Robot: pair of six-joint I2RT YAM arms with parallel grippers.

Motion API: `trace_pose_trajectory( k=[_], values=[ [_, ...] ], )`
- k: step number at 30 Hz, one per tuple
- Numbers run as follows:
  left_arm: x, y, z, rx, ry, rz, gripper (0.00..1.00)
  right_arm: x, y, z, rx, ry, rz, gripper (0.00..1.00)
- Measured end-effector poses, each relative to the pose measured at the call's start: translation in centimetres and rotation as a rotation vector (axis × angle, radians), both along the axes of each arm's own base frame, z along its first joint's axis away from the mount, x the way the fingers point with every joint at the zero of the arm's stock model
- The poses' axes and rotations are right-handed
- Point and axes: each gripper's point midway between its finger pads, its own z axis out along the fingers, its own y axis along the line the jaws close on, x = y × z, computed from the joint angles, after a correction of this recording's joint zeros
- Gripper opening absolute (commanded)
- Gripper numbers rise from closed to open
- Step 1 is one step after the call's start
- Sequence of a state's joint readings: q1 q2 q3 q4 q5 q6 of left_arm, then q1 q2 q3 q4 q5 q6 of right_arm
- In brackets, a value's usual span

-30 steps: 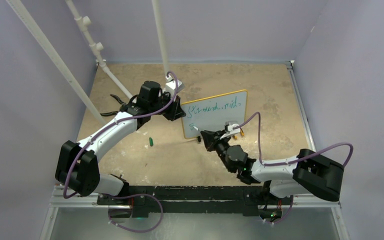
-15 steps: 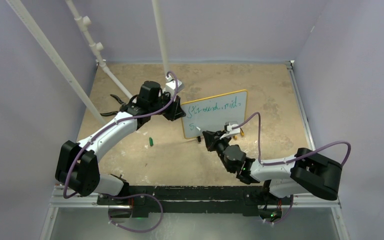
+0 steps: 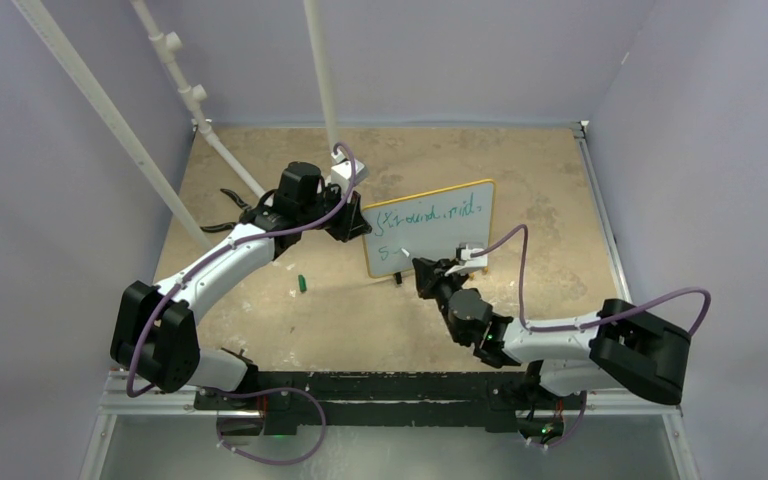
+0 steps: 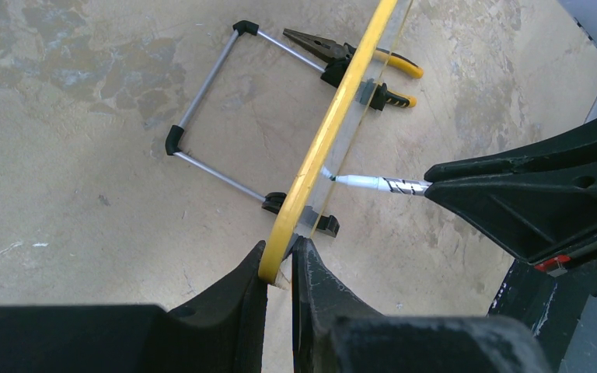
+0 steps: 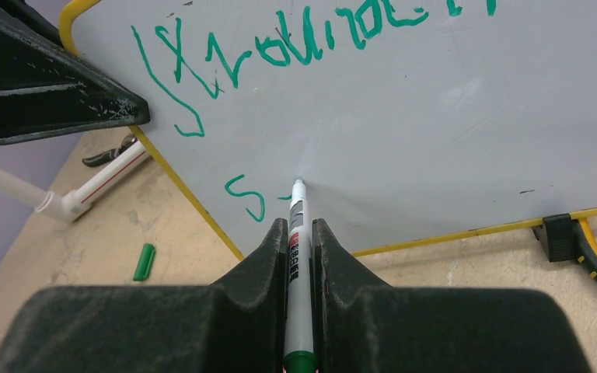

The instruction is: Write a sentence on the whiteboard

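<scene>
The right gripper (image 5: 300, 223) has its two black fingers pressed together on a slim white marker (image 5: 298, 203) with a green butt end, and the barrel runs straight out between them. From where I stand, the marker's tip touches the white face of the whiteboard (image 5: 451, 124), a small rectangular board with a thin yellow frame and rounded corners. It meets the board just right of a lone green "S" and a short dash that start the second line.

Above that runs the first line of the sentence (image 5: 311, 39), scrawled green handwriting that I cannot read as words.

The left gripper (image 4: 280, 255) pinches the board's yellow frame at its left edge, one finger on the front and one on the back. Seen from overhead, that gripper (image 3: 352, 222) sits at the board's upper left corner, and the right gripper (image 3: 422, 272) is at its lower edge.

The whiteboard (image 3: 430, 240) stands tilted near the middle of the beige, mottled table (image 3: 550, 190), propped from behind by a silver wire stand (image 4: 210, 116) with black corners.

Pliers with yellow and black handles (image 4: 373, 66) lie on the table under the board's lower edge. A small green marker cap (image 3: 301, 284) lies well to the left of the board. White plastic pipes (image 3: 175, 60) slant across the far left.
</scene>
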State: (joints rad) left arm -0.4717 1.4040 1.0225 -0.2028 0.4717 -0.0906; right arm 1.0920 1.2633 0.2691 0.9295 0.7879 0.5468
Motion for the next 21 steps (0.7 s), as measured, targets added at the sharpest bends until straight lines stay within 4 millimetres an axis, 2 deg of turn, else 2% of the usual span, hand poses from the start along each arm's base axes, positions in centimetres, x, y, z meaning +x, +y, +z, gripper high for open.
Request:
trace_pose_trajectory(
  k=[7, 13, 21],
  values=[
    [0.0, 0.0, 0.0, 0.0, 0.0, 0.0, 0.0, -0.3, -0.1, 0.6, 0.003, -0.032, 0.025, 0.0],
    [0.0, 0.0, 0.0, 0.0, 0.0, 0.0, 0.0, -0.5, 0.2, 2.3, 0.025, -0.089, 0.056, 0.0],
    [0.0, 0.0, 0.0, 0.0, 0.0, 0.0, 0.0, 0.1, 0.6, 1.7, -0.024, -0.082, 0.04, 0.0]
  ],
)
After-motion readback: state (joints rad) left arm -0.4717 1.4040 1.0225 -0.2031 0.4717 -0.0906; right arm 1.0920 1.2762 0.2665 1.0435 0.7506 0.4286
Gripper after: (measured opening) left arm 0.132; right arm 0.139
